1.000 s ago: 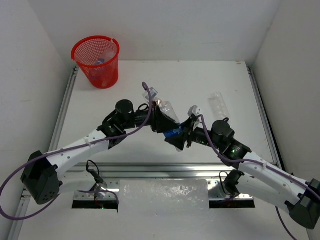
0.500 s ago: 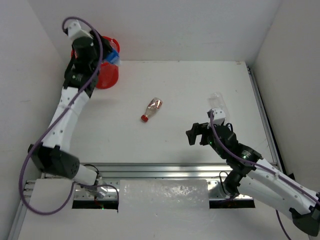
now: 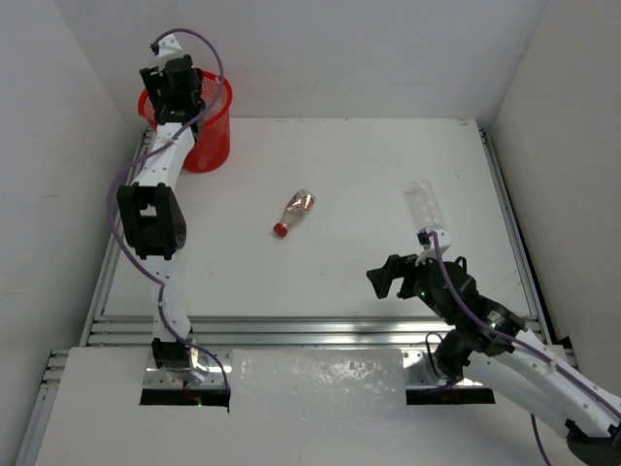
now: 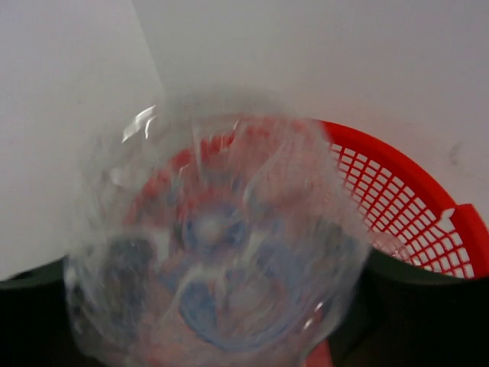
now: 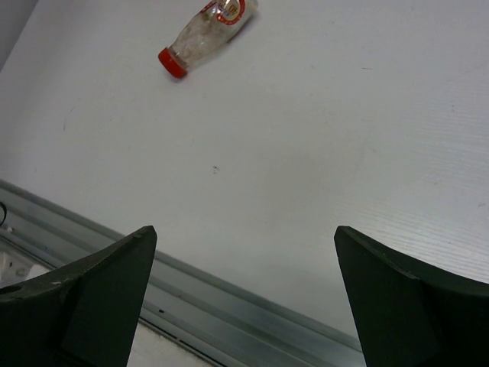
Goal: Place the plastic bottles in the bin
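A clear plastic bottle [image 4: 214,245] is seen over the round red mesh bin [image 4: 390,183], likely for dropping in. Whether it is gripped by the left gripper [image 3: 182,92] cannot be told. The right gripper [image 5: 243,233] is spread wide, empty.

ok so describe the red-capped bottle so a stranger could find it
On the white table, look near the middle, away from the red bin in the far left corner. A small bottle lies on its side there; its red cap and red label set it apart from the all-clear bottle near the right edge.
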